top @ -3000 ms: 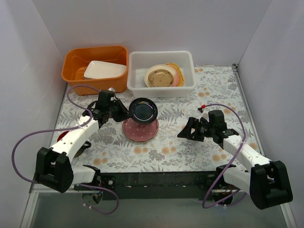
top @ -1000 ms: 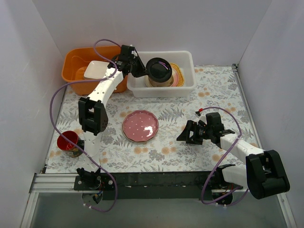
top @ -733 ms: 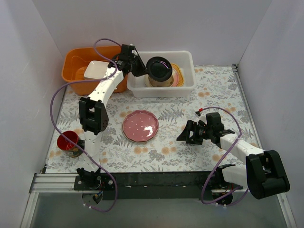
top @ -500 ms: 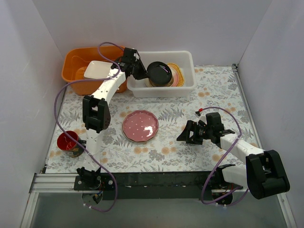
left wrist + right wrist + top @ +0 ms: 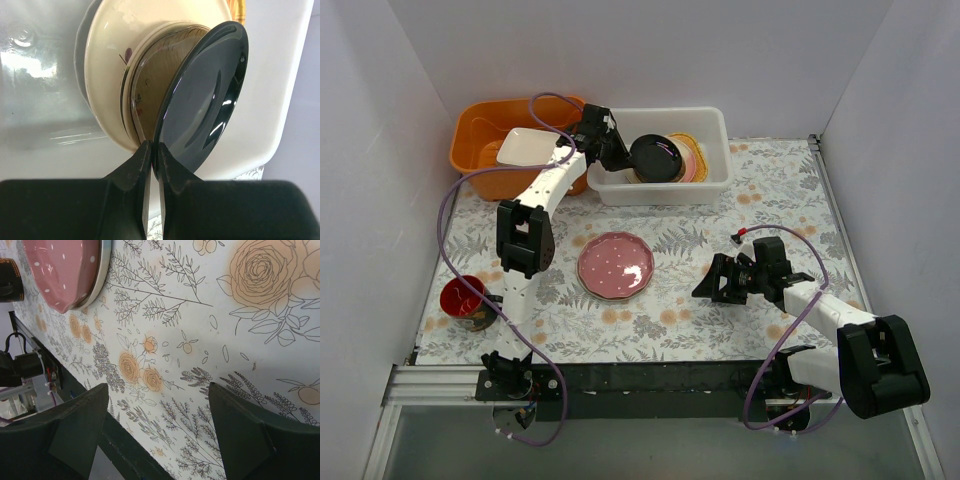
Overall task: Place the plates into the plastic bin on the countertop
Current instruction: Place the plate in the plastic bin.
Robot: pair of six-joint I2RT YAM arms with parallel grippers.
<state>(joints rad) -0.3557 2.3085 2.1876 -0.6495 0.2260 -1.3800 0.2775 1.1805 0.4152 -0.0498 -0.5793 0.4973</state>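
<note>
Glossy black plate [image 5: 205, 95], glazed cream plate [image 5: 107, 60], smooth translucent plastic bin [image 5: 660, 113].

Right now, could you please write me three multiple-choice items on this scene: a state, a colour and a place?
1. The left pincer is: A open; B shut on the black plate; C out of view.
2. The central plate on the countertop is: A orange; B pink dotted; C black.
3. The black plate is: A over the plastic bin; B flat on the countertop; C hidden.
Key: 1 B, it pinches the rim; 2 B, white dots on pink; 3 A, tilted above the binned plates.
</note>
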